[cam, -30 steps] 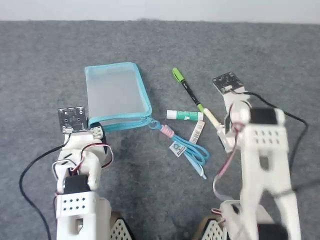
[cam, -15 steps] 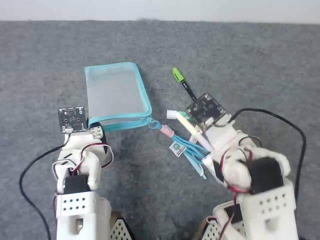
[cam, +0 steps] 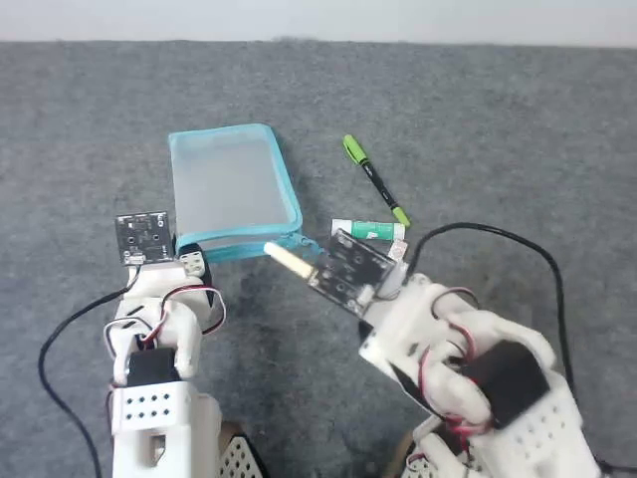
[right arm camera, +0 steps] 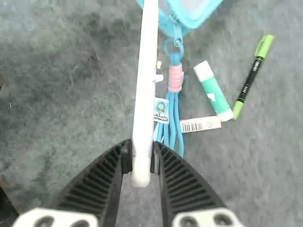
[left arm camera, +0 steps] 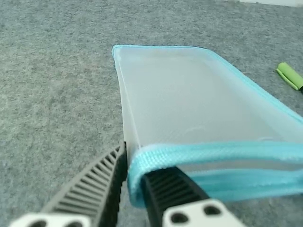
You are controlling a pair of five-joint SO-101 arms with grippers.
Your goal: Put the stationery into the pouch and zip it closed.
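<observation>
Pouch (cam: 231, 194): flat on the bench (cam: 518, 129)
Left pincer (left arm camera: 135, 163): clamped on pouch's near corner, arm tucked low
Right pincer (right arm camera: 141, 151): squeezing a white pen (right arm camera: 146, 71), arm angled across, pen tip at pouch's zip edge

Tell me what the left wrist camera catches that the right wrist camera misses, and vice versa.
Left wrist view, not the right: the left hand clamped on the edge of the translucent teal-trimmed zip pouch, and its broad clear face. Right wrist view, not the left: the right hand gripping a white pen, a blue cord strap with a pink bead, a green-and-white glue stick. Both: the pouch, the green-capped black pen, the grey carpet.
</observation>
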